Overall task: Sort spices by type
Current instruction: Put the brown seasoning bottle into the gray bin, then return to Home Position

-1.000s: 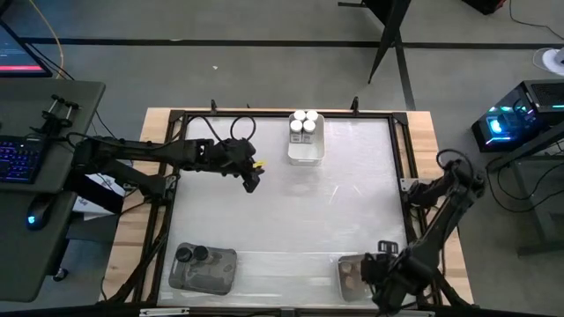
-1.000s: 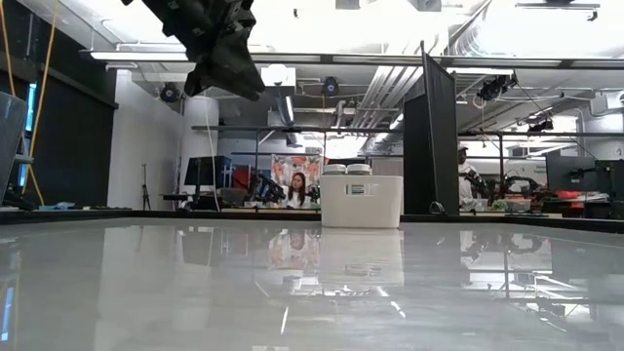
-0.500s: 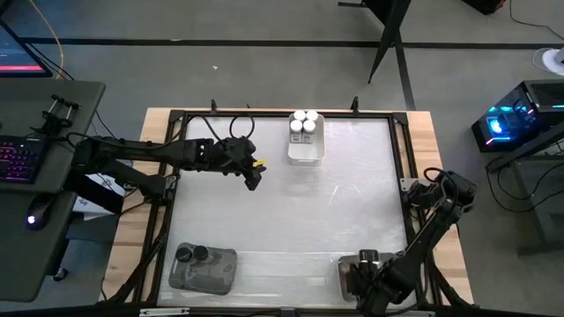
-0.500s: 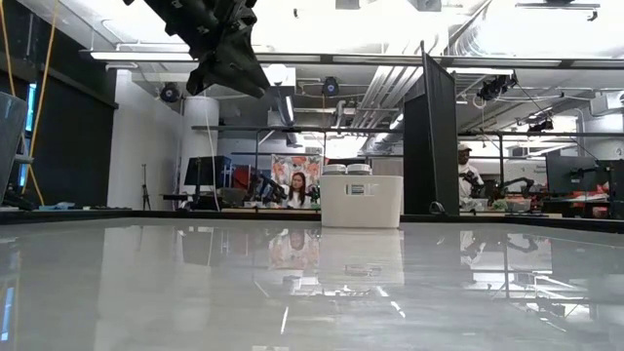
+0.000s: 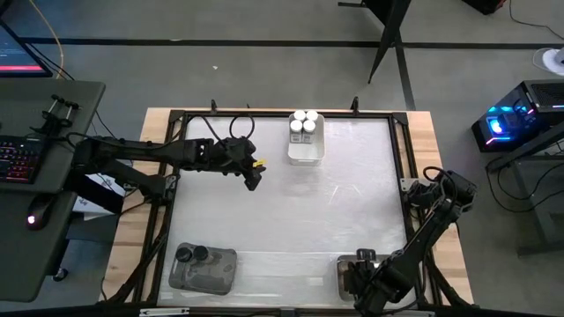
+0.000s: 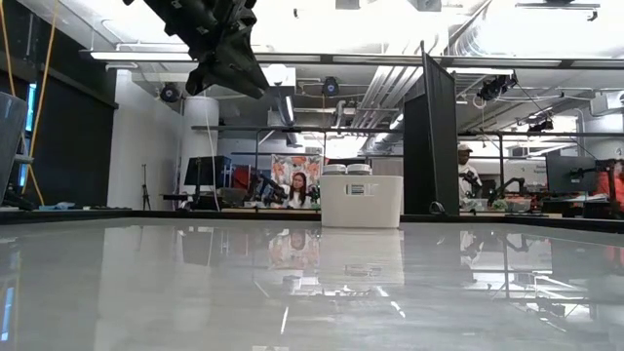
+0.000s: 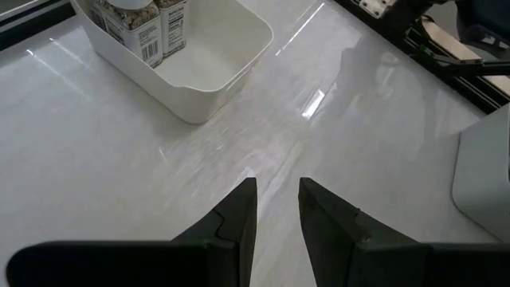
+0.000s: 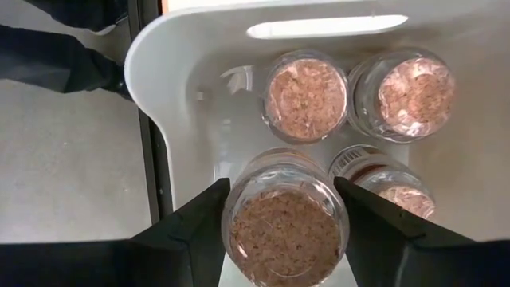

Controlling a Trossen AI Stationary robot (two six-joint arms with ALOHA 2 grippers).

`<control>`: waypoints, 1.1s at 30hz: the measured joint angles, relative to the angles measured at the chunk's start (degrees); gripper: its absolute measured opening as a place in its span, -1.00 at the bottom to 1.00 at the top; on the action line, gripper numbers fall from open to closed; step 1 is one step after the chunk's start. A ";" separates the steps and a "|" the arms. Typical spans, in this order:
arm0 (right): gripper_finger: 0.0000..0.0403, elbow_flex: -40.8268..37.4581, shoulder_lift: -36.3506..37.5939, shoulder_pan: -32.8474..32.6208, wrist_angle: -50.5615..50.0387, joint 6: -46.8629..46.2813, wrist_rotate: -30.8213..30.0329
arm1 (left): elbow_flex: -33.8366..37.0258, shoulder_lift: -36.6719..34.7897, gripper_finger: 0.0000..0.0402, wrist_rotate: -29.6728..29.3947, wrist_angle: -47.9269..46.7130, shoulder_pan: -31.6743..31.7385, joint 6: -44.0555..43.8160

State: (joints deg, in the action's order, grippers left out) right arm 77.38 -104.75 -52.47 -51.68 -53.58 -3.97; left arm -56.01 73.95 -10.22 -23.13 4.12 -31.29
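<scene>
Hanging over the white tray (image 8: pixel 171 104) at the table's near right corner, the right gripper (image 8: pixel 283 227) straddles a brown-topped jar (image 8: pixel 284 219), its jaws either side of the upside-down jar's base. Three more brown-topped jars (image 8: pixel 307 96) stand beside it. The left gripper (image 7: pixel 276 203), narrow and empty, waits well apart, near the far tray (image 7: pixel 207 64).

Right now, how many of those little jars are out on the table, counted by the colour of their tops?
White-topped jars: 4, in the white tray.
Black-topped jars: 2, in the clear tray.
Brown-topped jars: 4, one of them between the right tool's jaws.
Total: 10.
</scene>
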 joint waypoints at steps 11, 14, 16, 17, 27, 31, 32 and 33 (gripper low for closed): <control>0.08 0.00 0.00 0.00 -0.04 -0.33 0.10 | 0.00 0.00 -0.58 0.00 -0.16 0.00 0.00; 0.17 0.00 0.00 0.00 -0.04 -0.29 -0.13 | 0.00 0.00 -0.58 0.00 -0.19 0.00 0.00; 0.21 0.00 0.00 0.00 -0.01 -0.13 -0.20 | 0.00 0.00 -0.58 0.00 -0.23 0.00 0.00; 0.23 0.00 0.00 0.00 -0.07 -0.13 -0.26 | 0.00 0.00 -0.58 0.00 -0.38 0.00 0.00; 0.25 1.55 0.01 0.02 -0.88 1.58 6.38 | 0.00 0.00 -0.58 -0.02 -2.06 0.00 0.00; 0.25 7.40 0.38 -0.02 -6.98 3.95 10.51 | -0.01 -1.17 -0.58 1.58 0.77 0.00 3.06; 0.25 9.48 0.63 -0.02 -9.62 4.51 10.40 | -0.18 -1.87 -0.58 2.24 1.65 0.00 4.88; 0.25 11.66 0.99 -0.02 -13.05 4.92 9.94 | -0.66 -2.50 -0.58 2.40 2.16 0.00 6.45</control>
State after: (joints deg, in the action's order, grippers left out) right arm 89.04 -103.76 -52.49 -64.73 -48.66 5.97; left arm -56.67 71.46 -7.81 -20.97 4.12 -24.84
